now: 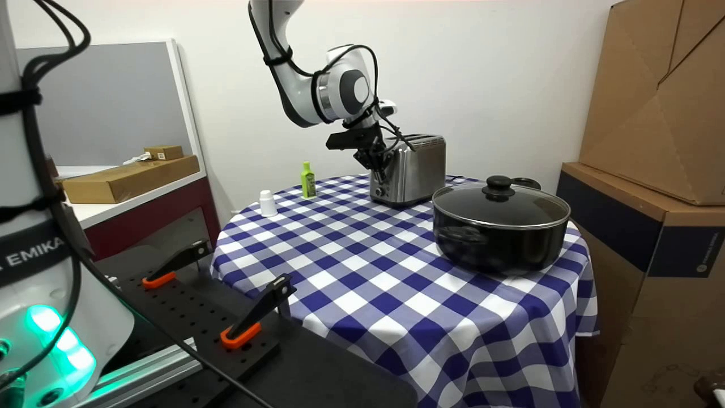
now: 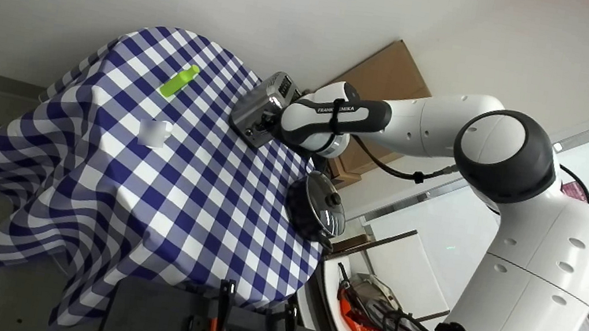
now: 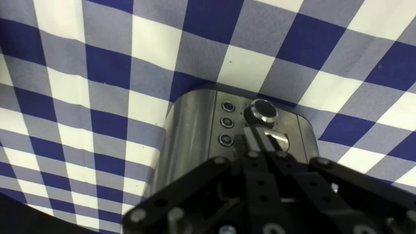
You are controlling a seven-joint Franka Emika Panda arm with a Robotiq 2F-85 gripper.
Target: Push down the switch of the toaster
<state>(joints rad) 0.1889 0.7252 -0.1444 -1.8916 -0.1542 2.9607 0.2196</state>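
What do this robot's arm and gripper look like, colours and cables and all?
The arm is rounded and white, with dark joint caps, black cables bound by black straps, EMIKA lettering, and green lights at its base. The gripper is black, with linked bars, silvery bolts and pale fingertips.

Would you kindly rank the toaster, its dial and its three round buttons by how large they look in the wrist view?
1. Toaster
2. Dial
3. Top button, middle button, bottom button: too alike to rank
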